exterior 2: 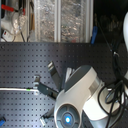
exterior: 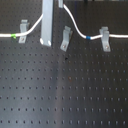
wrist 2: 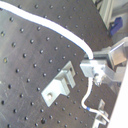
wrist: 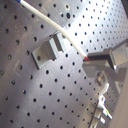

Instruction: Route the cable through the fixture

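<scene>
The cable (exterior: 75, 27) runs mostly side to side across the far part of the perforated black table (exterior: 65, 95) in the first exterior view. From that view's left edge it passes a green band (exterior: 14, 36) at the left clip (exterior: 22, 31), then rises toward the grey bar (exterior: 46, 21). It comes back down from the top edge, dips past the middle clip (exterior: 66, 38), carries a blue band (exterior: 88, 37), and goes through the right clip (exterior: 105, 39) to the first exterior view's right edge.

In the second wrist view the end effector (wrist 2: 97, 67) is closed on the white cord, which arches over a grey clip (wrist 2: 60, 86) without sitting in it, as far as the blur allows. The first wrist view shows the same cord (wrist: 55, 27) passing diagonally just above a clip (wrist: 48, 51). In the second exterior view the arm's white body (exterior 2: 77, 100) hides part of the table.
</scene>
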Robot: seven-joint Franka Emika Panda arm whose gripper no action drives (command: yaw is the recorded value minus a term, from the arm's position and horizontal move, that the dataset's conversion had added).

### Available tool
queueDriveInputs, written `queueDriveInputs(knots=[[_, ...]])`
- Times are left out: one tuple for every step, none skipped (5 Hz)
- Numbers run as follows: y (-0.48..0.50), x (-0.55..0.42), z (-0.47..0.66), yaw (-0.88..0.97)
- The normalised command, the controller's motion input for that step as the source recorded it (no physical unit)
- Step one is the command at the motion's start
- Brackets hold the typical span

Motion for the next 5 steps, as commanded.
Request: queueDriveInputs(knots=[[0.238,-0.102,0.32,-0.41],[0.177,-0.166,0.35,-0.36],[-0.043,0.002,0.02,0.0],[-0.285,0.023,0.51,-0.1],[-0.158,-0.025,0.52,-0.11]])
